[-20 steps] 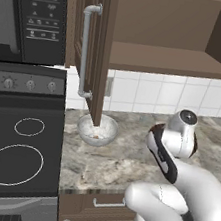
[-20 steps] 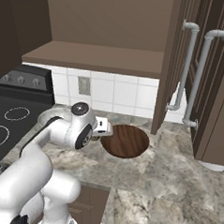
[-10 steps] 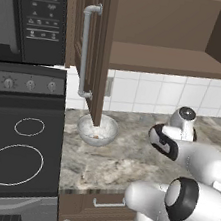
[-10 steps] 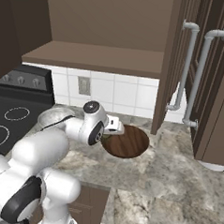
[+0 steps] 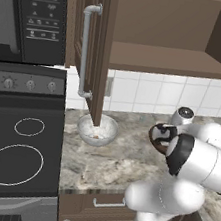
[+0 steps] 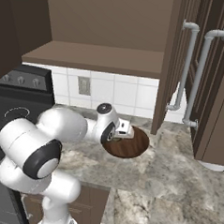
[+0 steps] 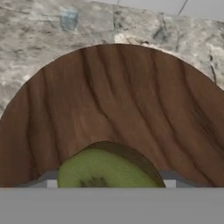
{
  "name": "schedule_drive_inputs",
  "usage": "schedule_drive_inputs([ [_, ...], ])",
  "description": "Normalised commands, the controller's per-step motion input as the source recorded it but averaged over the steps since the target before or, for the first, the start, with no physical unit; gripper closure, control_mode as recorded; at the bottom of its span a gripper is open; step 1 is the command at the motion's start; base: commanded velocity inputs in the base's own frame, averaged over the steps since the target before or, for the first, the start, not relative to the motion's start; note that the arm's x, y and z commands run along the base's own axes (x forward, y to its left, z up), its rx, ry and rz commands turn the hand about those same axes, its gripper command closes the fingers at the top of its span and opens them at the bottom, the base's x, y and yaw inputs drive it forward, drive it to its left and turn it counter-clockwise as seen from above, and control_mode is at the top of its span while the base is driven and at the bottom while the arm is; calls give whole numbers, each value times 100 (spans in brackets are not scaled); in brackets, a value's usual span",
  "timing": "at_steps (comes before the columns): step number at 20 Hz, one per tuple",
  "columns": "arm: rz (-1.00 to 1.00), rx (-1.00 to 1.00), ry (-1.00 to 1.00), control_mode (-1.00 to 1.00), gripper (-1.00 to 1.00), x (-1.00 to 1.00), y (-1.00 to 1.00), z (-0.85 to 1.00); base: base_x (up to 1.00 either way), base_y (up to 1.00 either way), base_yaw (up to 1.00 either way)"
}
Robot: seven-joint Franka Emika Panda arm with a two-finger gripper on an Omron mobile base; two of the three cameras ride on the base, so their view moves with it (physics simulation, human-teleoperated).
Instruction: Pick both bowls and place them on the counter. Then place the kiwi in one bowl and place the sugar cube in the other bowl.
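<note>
The gripper (image 6: pixel 124 132) is hovering over the wooden bowl (image 6: pixel 130 145) on the counter (image 6: pixel 175 183). The kiwi (image 7: pixel 107 168) is showing against that bowl (cut face up); whether the fingers are gripping it I cannot tell.

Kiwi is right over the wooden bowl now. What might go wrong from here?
1. The kiwi sits between the pincer tips above the wooden bowl; the bowl is shallow, so a release from this height might let it roll out.
2. The pincer hangs over the bowl's middle, so lowering could nudge it.
3. The open cabinet door hangs close by.
</note>
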Motion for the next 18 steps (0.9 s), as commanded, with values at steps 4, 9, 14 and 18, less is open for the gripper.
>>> schedule_drive_inputs([
  [4, -4, 0, 3, -100, 100, 28, -23, -39, 0, 0, 0],
  [9, -2, 1, 7, -100, 100, 24, -21, -29, 0, 0, 0],
  [14, -1, 1, 9, -100, 100, 12, -18, -25, 0, 0, 0],
  [18, 0, 1, 5, -100, 100, 5, -15, -16, 0, 0, 0],
])
